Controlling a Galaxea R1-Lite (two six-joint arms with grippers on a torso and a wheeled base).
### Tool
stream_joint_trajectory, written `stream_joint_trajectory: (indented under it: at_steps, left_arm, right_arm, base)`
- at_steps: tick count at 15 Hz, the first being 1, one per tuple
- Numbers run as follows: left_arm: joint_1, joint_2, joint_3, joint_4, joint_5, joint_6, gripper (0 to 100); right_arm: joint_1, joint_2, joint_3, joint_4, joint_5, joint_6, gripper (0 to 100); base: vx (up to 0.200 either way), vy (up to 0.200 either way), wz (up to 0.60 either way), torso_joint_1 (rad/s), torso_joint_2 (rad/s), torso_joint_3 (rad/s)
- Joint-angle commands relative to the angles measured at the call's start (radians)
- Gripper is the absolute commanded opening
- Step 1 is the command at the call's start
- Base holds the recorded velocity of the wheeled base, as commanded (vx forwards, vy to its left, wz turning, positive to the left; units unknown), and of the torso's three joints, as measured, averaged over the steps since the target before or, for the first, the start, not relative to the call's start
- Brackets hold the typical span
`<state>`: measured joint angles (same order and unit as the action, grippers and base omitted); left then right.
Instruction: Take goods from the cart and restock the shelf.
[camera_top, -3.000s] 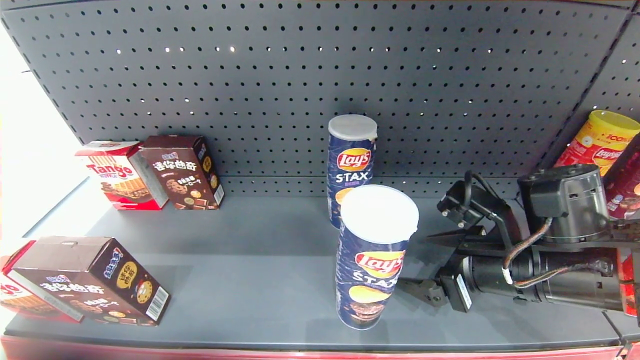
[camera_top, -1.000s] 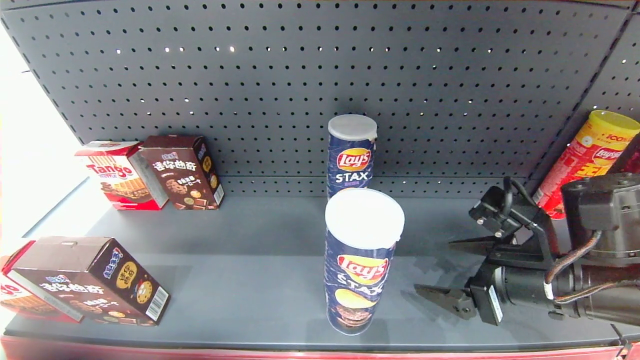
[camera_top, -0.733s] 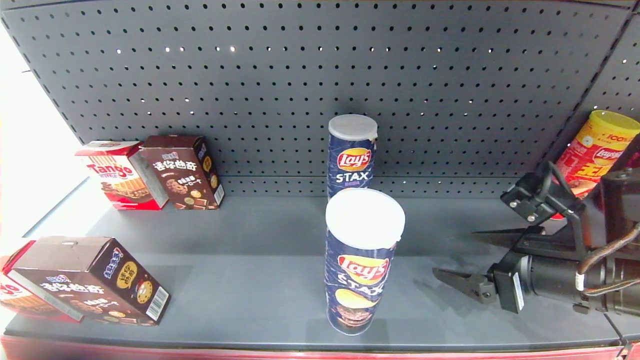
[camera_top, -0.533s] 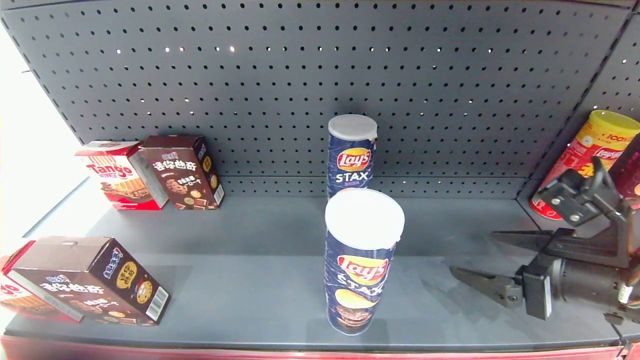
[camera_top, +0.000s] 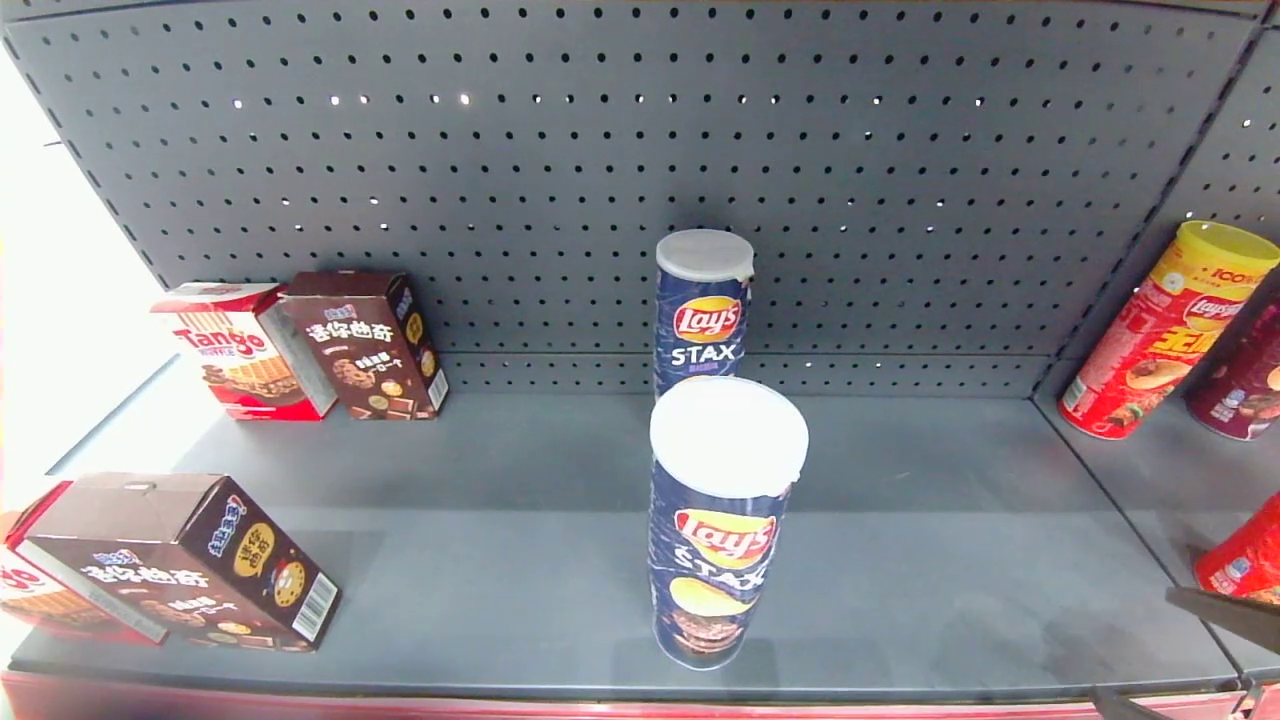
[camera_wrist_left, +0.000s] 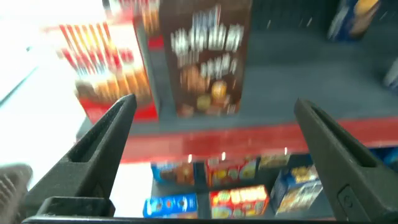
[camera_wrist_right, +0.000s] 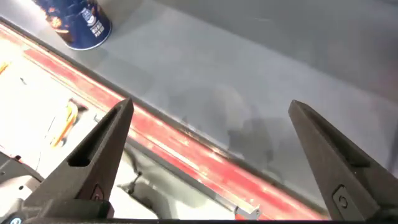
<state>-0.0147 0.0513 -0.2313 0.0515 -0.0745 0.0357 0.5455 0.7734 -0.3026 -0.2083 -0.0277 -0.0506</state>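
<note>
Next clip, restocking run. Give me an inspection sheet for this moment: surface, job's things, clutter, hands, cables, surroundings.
Surface: grey shelf, goods standing on it.
Job's things: two blue chip cans upright, one behind the other; front can near the shelf edge, rear can by the back panel.
Clutter: red wafer box and brown cookie box at the back left; second cookie box at the front left; red and yellow can in the next bay.
Hands: left hand open, empty, in front of the shelf by the left boxes; right hand open, empty, by the shelf's front edge.
Cables: nothing seen.
Surroundings: perforated back panel; stocked lower shelf.
</note>
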Motion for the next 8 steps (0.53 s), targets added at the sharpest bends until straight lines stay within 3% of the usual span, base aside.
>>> stream_joint_trajectory:
  at_steps: [1,4,6,8]
  left_arm:
    - [-0.073,0.38,-0.415,0.11,-0.084,0.035,100]
    - [-0.128,0.697,-0.603,0.087,-0.185,0.101,100]
    - [-0.177,0.863,-0.643,0.041,-0.205,0.153,100]
    - [-0.214,0.984,-0.64,-0.027,-0.206,0.167,100]
  right_arm:
    - [0.001,-0.077,0.013,0.001,-0.001,0.0,100]
    - [0.011,-0.04,0.017,0.001,0.006,-0.005,100]
    - [0.04,-0.008,0.013,0.001,0.006,-0.005,100]
    - [0.076,0.027,0.008,0.0,0.006,-0.005,100]
  base:
    - [0.0,0.0,0.0,0.0,0.0,0.0]
    - [0.0,0.0,0.0,0.0,0.0,0.0]
    - [0.0,0.0,0.0,0.0,0.0,0.0]
    - [0.0,0.0,0.0,0.0,0.0,0.0]
